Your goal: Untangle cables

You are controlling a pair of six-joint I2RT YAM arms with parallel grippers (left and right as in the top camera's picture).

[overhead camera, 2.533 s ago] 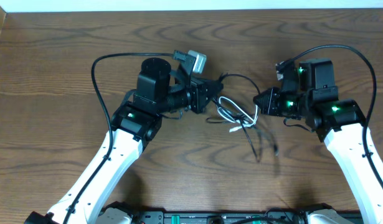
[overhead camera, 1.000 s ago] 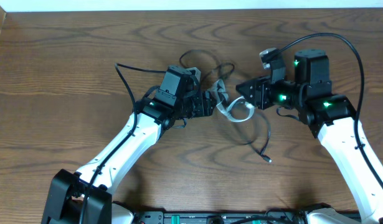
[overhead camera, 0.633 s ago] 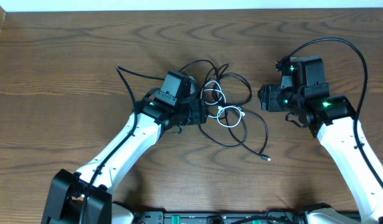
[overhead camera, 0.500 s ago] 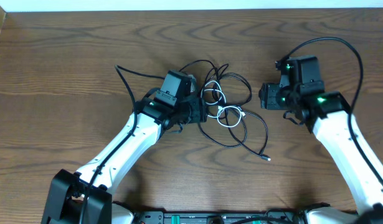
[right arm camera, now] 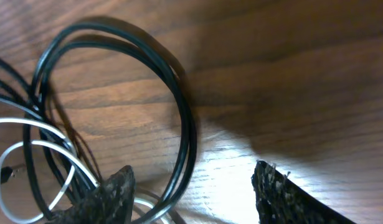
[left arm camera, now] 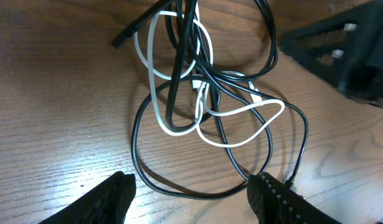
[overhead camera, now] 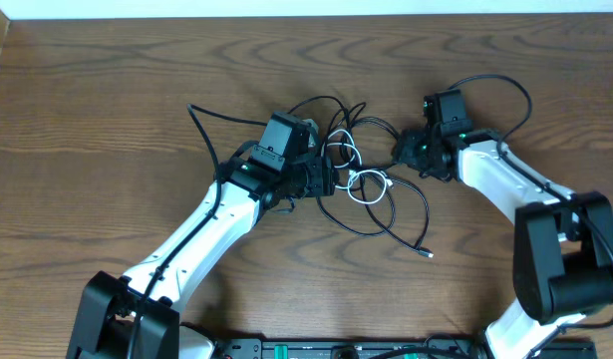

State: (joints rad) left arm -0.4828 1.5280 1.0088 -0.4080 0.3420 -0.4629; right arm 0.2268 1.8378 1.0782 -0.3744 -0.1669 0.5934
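Broadly, the wooden bench fills the overhead view, its far edge running straight under a pale strip. Bare wood lies open to the left of the tangle, on its far side and on its near side.

The left arm reaches in from the near left and the right arm from the near right. They close in on the middle of the bench from both sides, so the free room is far and near rather than sideways.

Between them, at the centre of the bench, the cables lie in one heap. The black cables are thin and thrown into several overlapping loops. One wide loop sweeps toward the near right and ends in a small plug lying alone on the wood. The white cable is shorter and folded in a few loops through the middle of the black ones.

The left end effector is released, its fingers apart at the left side of the heap, gripping nothing. The right end effector is likewise spread, a doubled black loop curving down between its fingers; whether they touch it cannot be told.

From overhead, the wrists hide both pairs of fingers. The crossings in the knot are too dense to follow. The right wrist view is blurred and cuts the loops at its left edge.
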